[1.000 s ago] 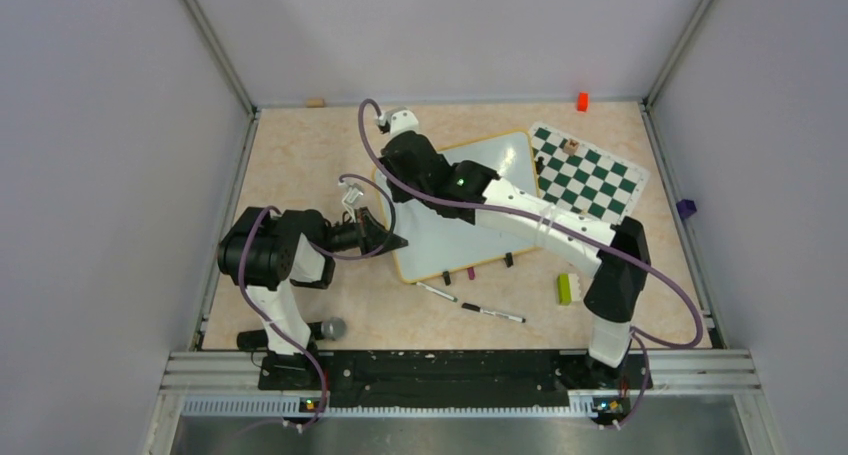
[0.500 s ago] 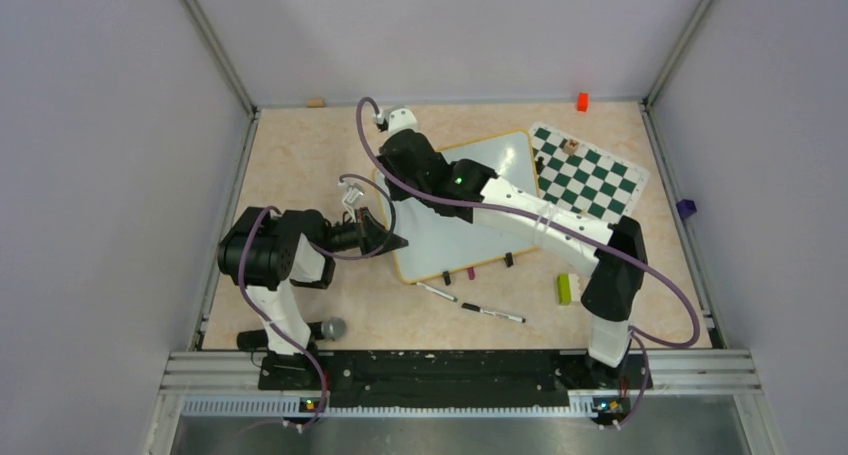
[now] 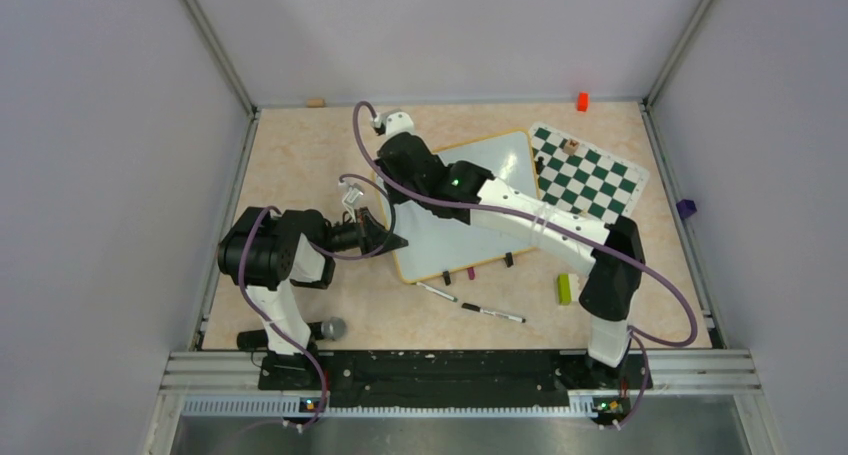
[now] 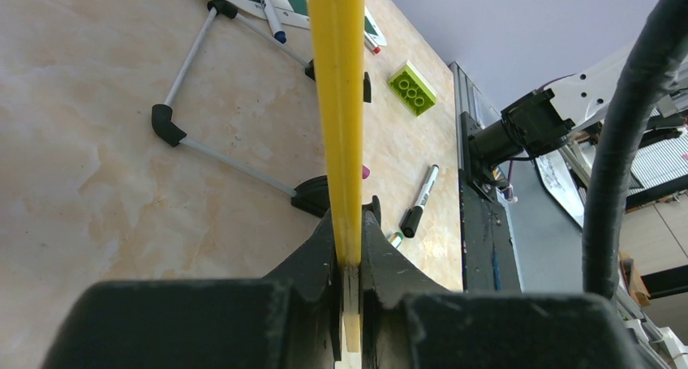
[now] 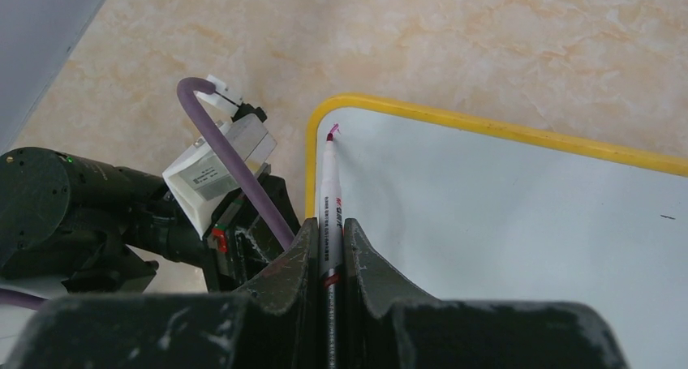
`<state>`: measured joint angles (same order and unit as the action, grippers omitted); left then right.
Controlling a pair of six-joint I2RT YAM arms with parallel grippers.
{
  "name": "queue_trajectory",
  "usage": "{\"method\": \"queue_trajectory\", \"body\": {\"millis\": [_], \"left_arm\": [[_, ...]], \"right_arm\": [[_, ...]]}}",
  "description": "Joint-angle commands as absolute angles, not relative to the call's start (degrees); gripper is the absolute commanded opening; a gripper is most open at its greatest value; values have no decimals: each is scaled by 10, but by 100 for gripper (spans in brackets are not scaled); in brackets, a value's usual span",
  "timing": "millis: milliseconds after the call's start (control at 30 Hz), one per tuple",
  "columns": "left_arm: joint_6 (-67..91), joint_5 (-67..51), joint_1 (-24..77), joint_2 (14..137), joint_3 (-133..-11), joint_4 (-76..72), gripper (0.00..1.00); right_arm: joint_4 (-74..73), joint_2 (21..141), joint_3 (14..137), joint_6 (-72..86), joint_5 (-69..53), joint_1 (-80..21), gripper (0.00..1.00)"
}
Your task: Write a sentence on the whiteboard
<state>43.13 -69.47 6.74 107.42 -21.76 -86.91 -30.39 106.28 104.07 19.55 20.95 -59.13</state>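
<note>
L gripper (image 4: 349, 223) tight on whiteboard (image 4: 337, 77) yellow edge; R gripper (image 5: 328, 227) tight on magenta marker (image 5: 328, 182), tip at board corner.

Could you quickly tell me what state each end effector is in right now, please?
Left end effector: closed on the whiteboard, gripping its yellow edge.
Right end effector: closed on the marker, tip at the whiteboard's corner.

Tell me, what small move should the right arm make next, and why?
Probably drag the marker tip across the whiteboard to begin a stroke: the right gripper holds it at the nearly blank board's corner, the left gripper clamps its edge.
</note>
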Motion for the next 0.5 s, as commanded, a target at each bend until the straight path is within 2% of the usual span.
{"method": "queue_trajectory", "body": {"millis": [0, 467], "left_arm": [[403, -714, 74, 1075, -223, -928, 0], [403, -715, 74, 1073, -223, -927, 0]], "right_arm": [[-316, 1063, 1051, 196, 221, -601, 0], [-316, 1029, 994, 208, 216, -612, 0]]}}
